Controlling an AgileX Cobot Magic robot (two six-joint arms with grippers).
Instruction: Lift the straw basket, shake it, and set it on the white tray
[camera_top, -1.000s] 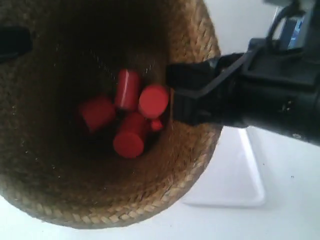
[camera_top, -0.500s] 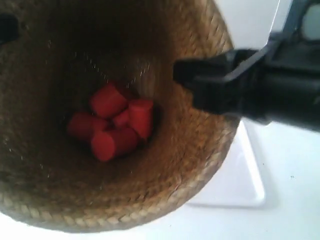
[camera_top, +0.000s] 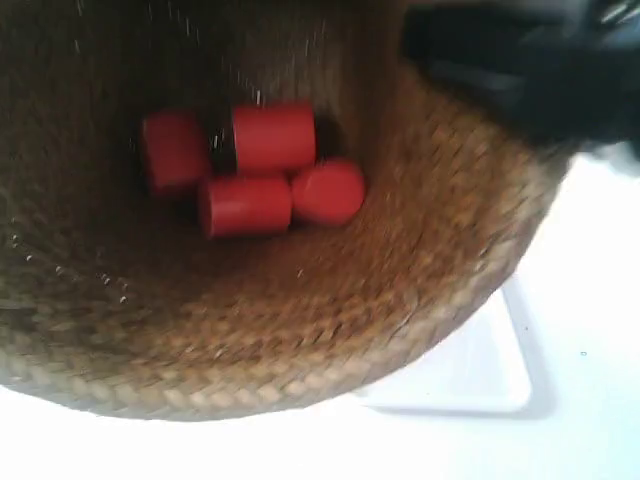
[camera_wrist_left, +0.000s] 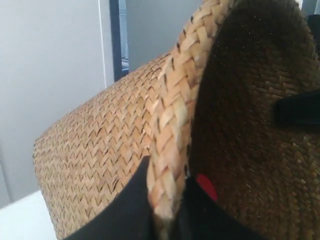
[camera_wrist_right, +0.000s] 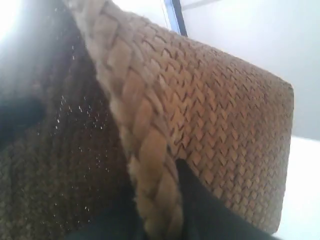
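Raised in front of the white tray (camera_top: 492, 372), the brown woven straw basket (camera_top: 400, 330) faces its dark mouth at the exterior camera, long axis pointing away. The left end effector (camera_wrist_left: 167, 212) and right end effector (camera_wrist_right: 161, 215) each pinch its braided rim.

The straw basket (camera_top: 400, 330) runs past the exterior view's top and left edges and hides most of the white tray (camera_top: 490, 375). The arm at the exterior view's right (camera_top: 520, 60) is a dark blur.
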